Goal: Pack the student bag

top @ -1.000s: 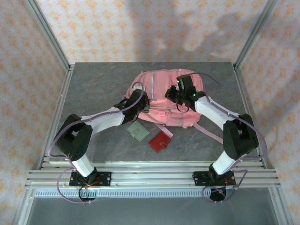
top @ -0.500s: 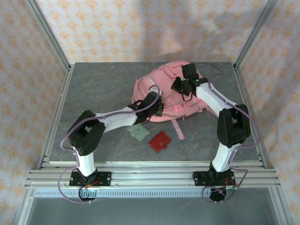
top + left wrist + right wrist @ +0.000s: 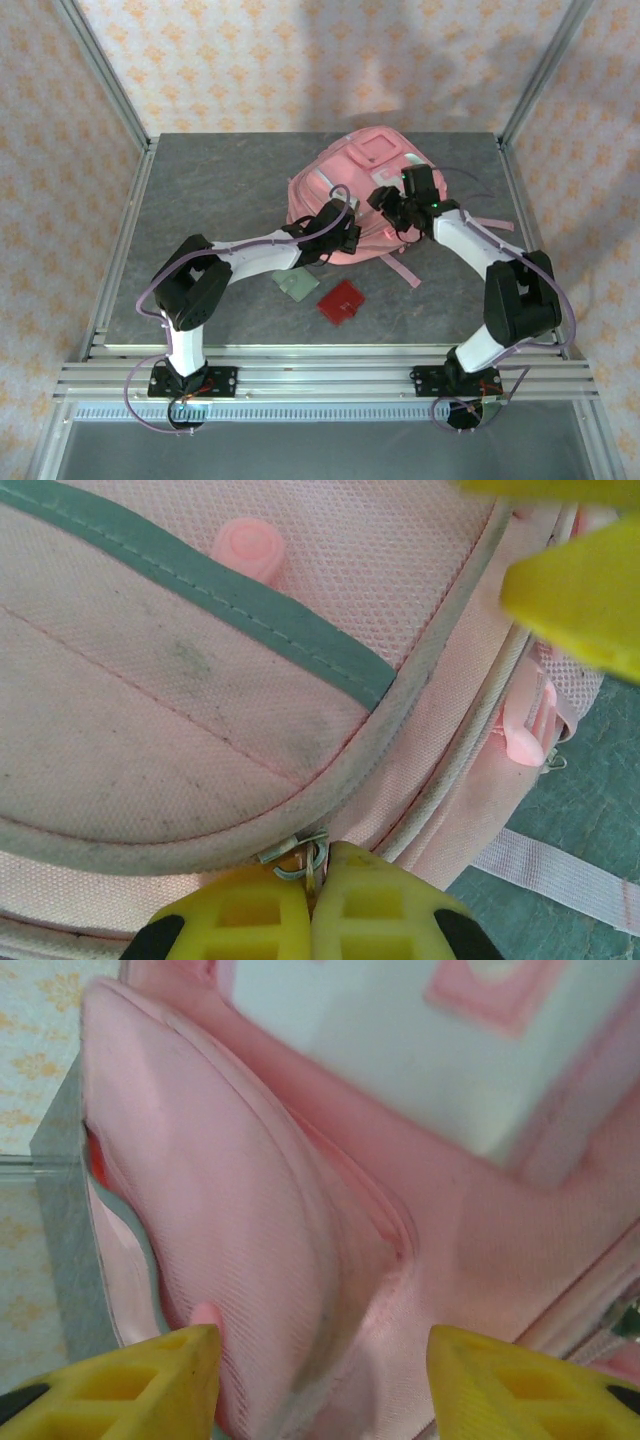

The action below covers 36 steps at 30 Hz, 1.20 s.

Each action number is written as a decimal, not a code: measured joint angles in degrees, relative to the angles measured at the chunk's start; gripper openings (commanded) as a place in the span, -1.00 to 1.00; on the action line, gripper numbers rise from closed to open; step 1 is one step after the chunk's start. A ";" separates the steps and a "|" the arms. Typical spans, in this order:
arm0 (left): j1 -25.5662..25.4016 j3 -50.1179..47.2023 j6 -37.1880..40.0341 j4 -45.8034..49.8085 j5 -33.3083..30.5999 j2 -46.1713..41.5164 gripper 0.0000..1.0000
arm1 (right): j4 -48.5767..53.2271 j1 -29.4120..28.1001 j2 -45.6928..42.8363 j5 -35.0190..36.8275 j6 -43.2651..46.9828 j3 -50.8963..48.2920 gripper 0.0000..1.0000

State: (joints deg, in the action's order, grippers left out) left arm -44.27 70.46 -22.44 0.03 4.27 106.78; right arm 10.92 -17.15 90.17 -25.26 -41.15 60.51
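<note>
Left gripper (image 3: 312, 878): jaws together, clamped on the small metal zip pull (image 3: 300, 856) at the seam under the bag's curved front pocket; in the top view it sits at the bag's 7 o'clock edge.
Right gripper (image 3: 320, 1385): fingers well apart, with pink fabric bulging into the gap but no pad visibly pressing on it; in the top view it is at the bag's 4 o'clock side.
Student bag (image 3: 362, 185): lying flat on the grey table (image 3: 200, 200), toward 1 o'clock from the table's middle, front pockets facing up.
Bag's look: soft pink woven cloth with a grey trim band (image 3: 250, 605) along the pocket edge, pale cord piping, and a pale blue-white patch in the right wrist view. Dark smudges mark the pocket face. A loose pink strap (image 3: 405, 268) trails off at 5 o'clock.
Waiting items: a green flat piece (image 3: 297, 285) and a red flat piece (image 3: 341, 301) lie on the table just beyond the bag's 6 o'clock edge, near each other and outside the bag.
Step in hand: probably unzipping a compartment, since the pull is gripped and nothing is packed yet.
Next move: the pull likely has to be drawn along the zip track. Such limp cloth would drag with it, so the right gripper probably has to pinch or press the fabric first.
Zip state: whether it has parted at all cannot be told.
</note>
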 measured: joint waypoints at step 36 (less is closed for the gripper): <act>2.58 -8.04 -0.22 -0.57 -3.26 -5.73 -1.00 | 6.49 2.05 6.05 -1.09 2.73 7.76 -1.00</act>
State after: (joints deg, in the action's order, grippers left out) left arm -41.69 62.41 -22.65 -0.54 1.02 101.06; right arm 17.41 -15.09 96.23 -26.35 -38.41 68.27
